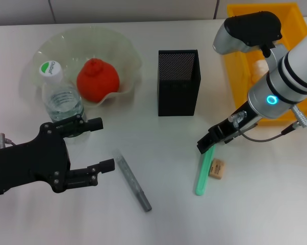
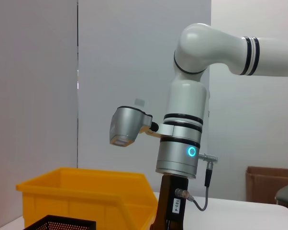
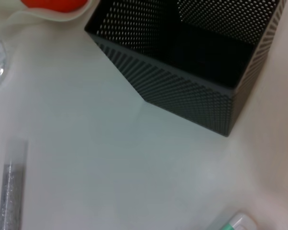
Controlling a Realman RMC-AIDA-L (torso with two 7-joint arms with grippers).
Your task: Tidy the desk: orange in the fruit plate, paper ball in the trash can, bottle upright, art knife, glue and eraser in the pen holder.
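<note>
Orange (image 1: 97, 79) sits in the plate (image 1: 124, 48) already, so the right hand (image 1: 206, 144) dips onto the green knife (image 1: 204, 173), grip unclear, while the left hand (image 1: 100, 144) waits open.

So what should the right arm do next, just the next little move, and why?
Probably lower the right gripper slightly onto the green art knife and close. The gripper sits just above the knife's upper end, and the knife lies flat on the table beside the eraser, not yet in the pen holder.
</note>
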